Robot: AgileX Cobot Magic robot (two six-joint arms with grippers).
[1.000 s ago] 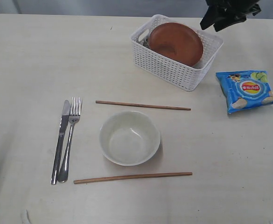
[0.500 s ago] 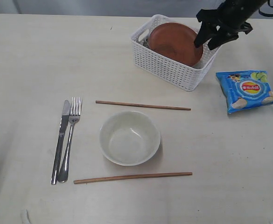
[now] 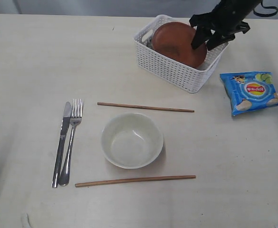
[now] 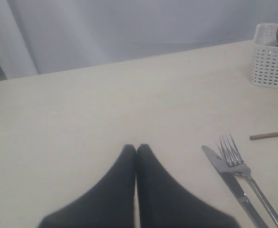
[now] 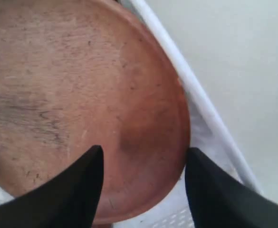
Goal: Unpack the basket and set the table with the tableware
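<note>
Bench (image 3: 34, 57) pale cream. Right gripper (image 3: 202, 46): jaws apart over edge of plate (image 3: 174, 42) lying tilted in basket (image 3: 167, 71). Left gripper (image 4: 136, 148): jaws together, empty.

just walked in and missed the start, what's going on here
A two-armed robot is setting the table from a white basket. The right tool, jaws open, hangs over the reddish-brown plate in the basket, not gripping it yet. A knife, fork, white bowl and two chopsticks already lie on the table; a blue chip bag sits beside the basket. The left tool is shut, near the knife and fork.
</note>
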